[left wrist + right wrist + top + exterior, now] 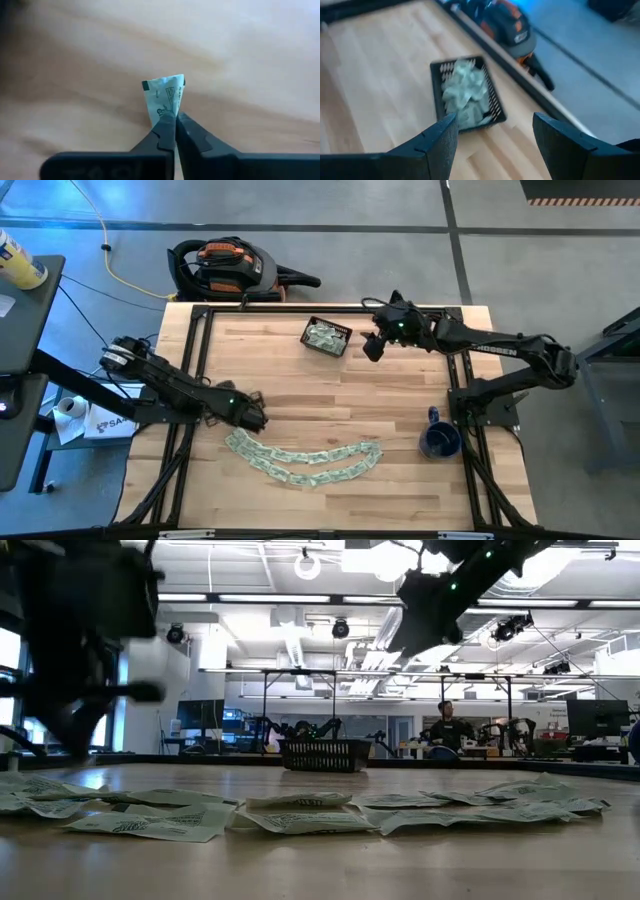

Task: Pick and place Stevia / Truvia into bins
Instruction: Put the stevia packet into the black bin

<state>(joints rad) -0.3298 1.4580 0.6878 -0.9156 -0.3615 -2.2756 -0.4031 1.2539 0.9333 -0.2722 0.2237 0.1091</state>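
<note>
Now | left gripper [175, 120] pinches one sachet [165, 97] by its edge | light, limp paper, may slip | right gripper [492, 135] wide right of basket [437, 70]

Our dark left pincer [258, 417] sits low near the desk's left edge, fingers pressed together. Our dark right pincer [373, 345] hovers near the far edge, fingers spread wide.
</note>
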